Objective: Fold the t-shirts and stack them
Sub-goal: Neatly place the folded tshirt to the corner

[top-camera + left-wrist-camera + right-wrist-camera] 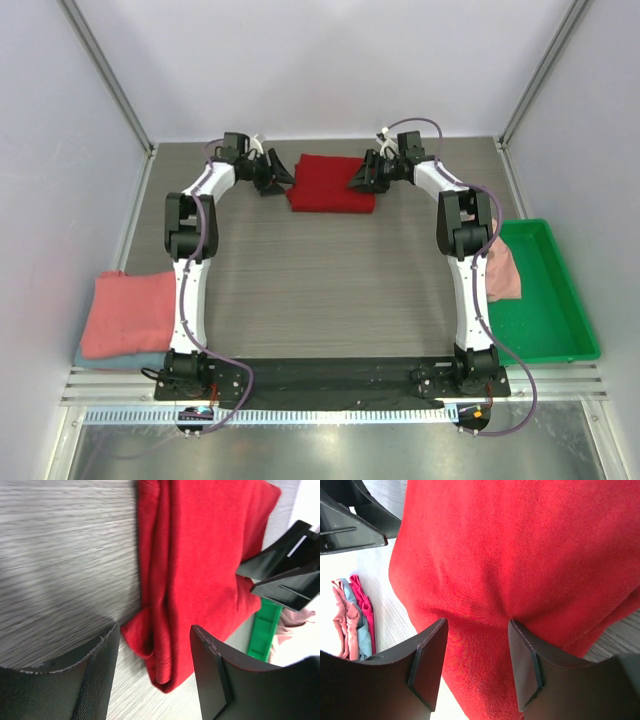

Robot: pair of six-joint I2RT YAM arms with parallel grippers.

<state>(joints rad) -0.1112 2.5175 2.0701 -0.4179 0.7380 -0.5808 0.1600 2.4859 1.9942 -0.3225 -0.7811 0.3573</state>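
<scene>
Red t-shirt [331, 183] between seemingly parted jaws

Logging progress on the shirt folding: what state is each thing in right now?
red t-shirt: folded, lying flat.
salmon-pink t-shirt: folded, top of the left stack.
blue-grey t-shirt: under it, mostly covered.
pink t-shirt in green tray: bunched, unfolded.
left gripper: open, at the red t-shirt's edge.
right gripper: open, over the red t-shirt.

A robotics lab cell: white panel walls [330, 60], aluminium framing [107, 70], bolted-down robot arms [188, 290].
</scene>
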